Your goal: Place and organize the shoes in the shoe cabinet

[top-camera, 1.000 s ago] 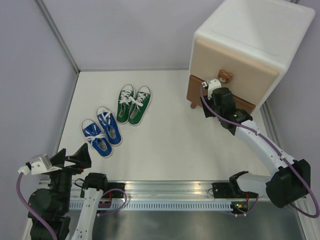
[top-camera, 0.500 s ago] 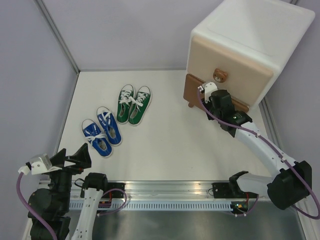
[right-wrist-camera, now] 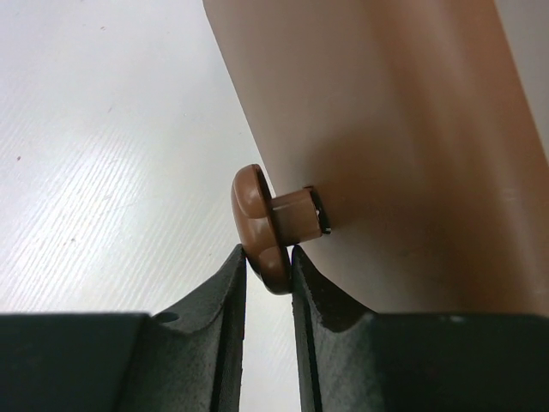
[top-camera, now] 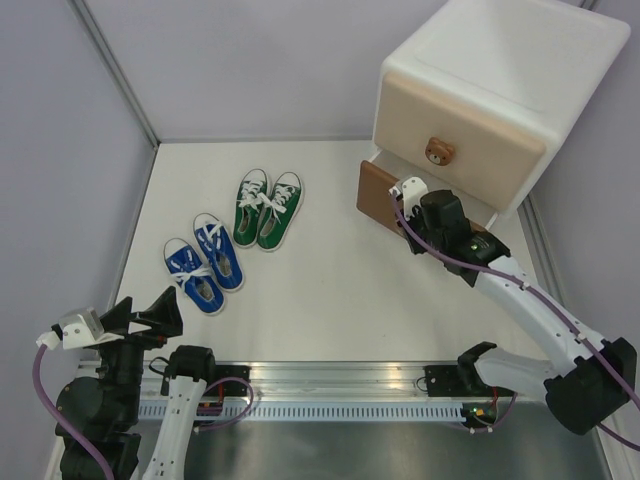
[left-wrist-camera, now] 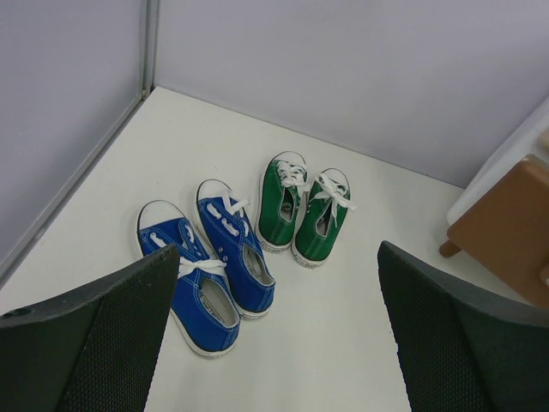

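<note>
Right gripper (right-wrist-camera: 268, 262) pinching knob (right-wrist-camera: 256, 215) of brown drawer (top-camera: 378, 197), frame right; shoes (top-camera: 262, 210) lie centre-left, nearer the spread-jawed left gripper (top-camera: 143, 312)

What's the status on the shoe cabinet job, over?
Right gripper shut on lower drawer knob, brown drawer partly out. Left gripper open, idle. Blue sneakers, green sneakers on table, nothing blocking.

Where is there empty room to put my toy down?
The biggest bare patch lies between the green shoes and the open brown drawer. Another strip runs behind the shoes, along the back wall. It's crowded where the right gripper pinches the drawer knob.
</note>
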Controlling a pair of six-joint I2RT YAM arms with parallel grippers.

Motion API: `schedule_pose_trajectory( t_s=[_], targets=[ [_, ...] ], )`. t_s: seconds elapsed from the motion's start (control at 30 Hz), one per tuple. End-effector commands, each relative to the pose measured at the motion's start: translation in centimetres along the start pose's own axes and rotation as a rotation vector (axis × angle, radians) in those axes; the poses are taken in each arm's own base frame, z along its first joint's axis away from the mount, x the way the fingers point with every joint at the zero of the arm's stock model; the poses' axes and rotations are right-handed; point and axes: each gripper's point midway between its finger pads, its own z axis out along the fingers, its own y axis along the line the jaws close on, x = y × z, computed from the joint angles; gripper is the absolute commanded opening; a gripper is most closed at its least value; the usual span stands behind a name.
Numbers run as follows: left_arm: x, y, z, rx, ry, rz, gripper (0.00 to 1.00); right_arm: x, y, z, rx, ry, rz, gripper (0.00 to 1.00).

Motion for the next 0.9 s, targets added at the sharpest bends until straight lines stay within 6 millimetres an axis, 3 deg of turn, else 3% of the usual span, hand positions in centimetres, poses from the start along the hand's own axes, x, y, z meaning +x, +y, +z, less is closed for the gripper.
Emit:
schedule_pose_trajectory(
  t_s=[0.0, 0.33, 0.8, 0.87],
  targets=[
    [-0.2, 0.0, -0.8, 0.024, -0.029, 0.003, 0.99, -0.6, 2.1, -1.4, -0.086, -0.021, 0.015, 0.13],
    [-0.1, 0.0, -0.8, 0.023, -0.028, 0.002, 0.99, -0.1, 7.0, -4.2, -0.173, -0.056, 0.091, 0.13],
    [-0.2, 0.0, -1.0, 0.024, -0.039, -0.002, 0.99, 1.3, 17.0, -7.0, -0.229, -0.025, -0.003, 0.14],
    [-0.2, 0.1, -1.1, 0.023, -0.041, -0.002, 0.99, 1.8, 17.7, -6.9, -0.205, -0.01, -0.026, 0.14]
  ],
)
